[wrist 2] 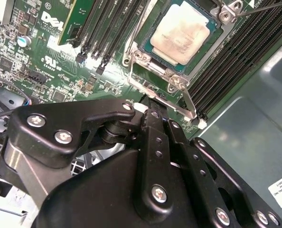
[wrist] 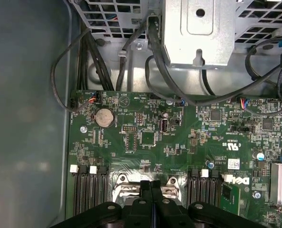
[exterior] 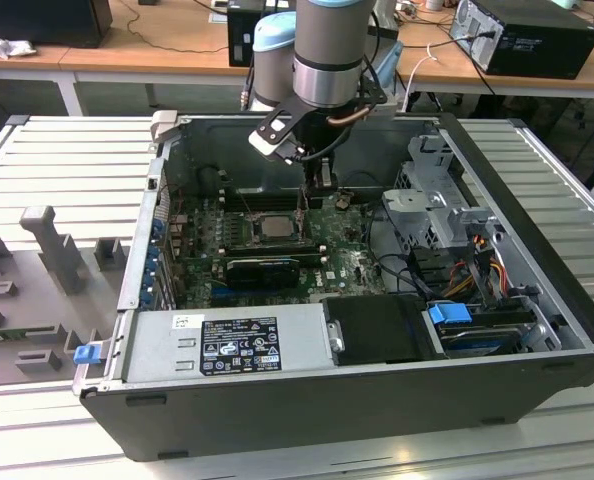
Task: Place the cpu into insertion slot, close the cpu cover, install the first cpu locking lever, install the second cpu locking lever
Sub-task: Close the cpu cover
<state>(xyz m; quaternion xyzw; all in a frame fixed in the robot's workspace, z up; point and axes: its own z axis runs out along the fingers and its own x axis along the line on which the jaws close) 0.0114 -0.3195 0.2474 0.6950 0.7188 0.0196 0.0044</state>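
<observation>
The cpu (wrist 2: pixel 183 31), a square chip with a pale metal top, lies flat in the insertion slot (wrist 2: pixel 137 81) on the green motherboard; it also shows in the exterior view (exterior: pixel 274 226). The silver cpu cover (wrist 2: pixel 140 56) stands open at the side of the socket near my gripper. One thin locking lever (wrist 2: pixel 187 102) runs out from the socket's corner, close to my fingertips. A second lever (wrist 2: pixel 269 5) shows past the far corner. My gripper (exterior: pixel 320 183) hangs just above the socket's edge, its black fingers (wrist: pixel 145 190) pressed together and shut, with nothing seen between them.
Long black memory slots (wrist 2: pixel 108 28) flank the socket. A black card (exterior: pixel 262 268) lies in front of it, with the power supply (exterior: pixel 227 340) nearer still. A metal drive cage (exterior: pixel 432 190) and cables (wrist: pixel 155 61) stand on the exterior view's right. The case walls (exterior: pixel 152 210) enclose it all.
</observation>
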